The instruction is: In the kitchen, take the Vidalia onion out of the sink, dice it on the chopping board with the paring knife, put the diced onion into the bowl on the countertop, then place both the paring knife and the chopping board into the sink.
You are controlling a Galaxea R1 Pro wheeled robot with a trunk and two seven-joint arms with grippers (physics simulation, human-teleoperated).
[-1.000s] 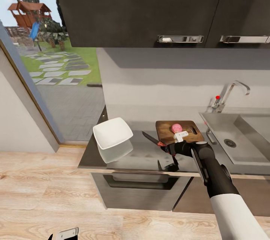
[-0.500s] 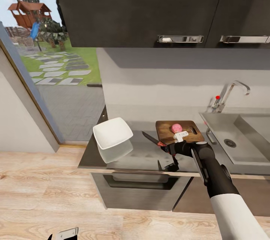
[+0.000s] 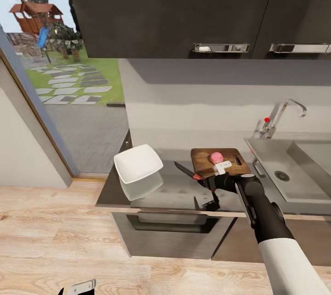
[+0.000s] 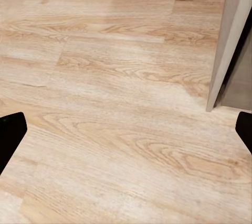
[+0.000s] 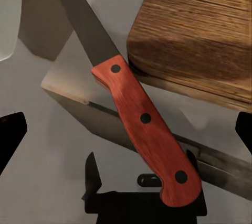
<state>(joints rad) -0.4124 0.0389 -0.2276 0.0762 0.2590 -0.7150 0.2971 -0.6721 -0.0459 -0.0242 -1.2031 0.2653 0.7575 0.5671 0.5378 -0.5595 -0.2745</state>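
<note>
The whitish-pink Vidalia onion (image 3: pixel 216 157) rests whole on the brown chopping board (image 3: pixel 202 160), on the grey countertop (image 3: pixel 170 193). The paring knife (image 3: pixel 185 170) lies on the countertop against the board's left edge, red handle (image 5: pixel 144 129) toward me, dark blade pointing at the white bowl (image 3: pixel 138 164). My right gripper (image 3: pixel 208 182) hangs open just over the handle, with its black fingertips (image 5: pixel 11 136) spread to either side and apart from it. The sink (image 3: pixel 299 180) is to the right of the board. My left gripper (image 4: pixel 126 132) is open, low over the wooden floor.
Dark wall cabinets (image 3: pixel 174 9) hang above the counter. An oven front (image 3: pixel 170 230) sits under the worktop. A curved tap (image 3: pixel 281 118) with a red-tipped lever stands behind the sink. A large window (image 3: pixel 64 78) fills the left side.
</note>
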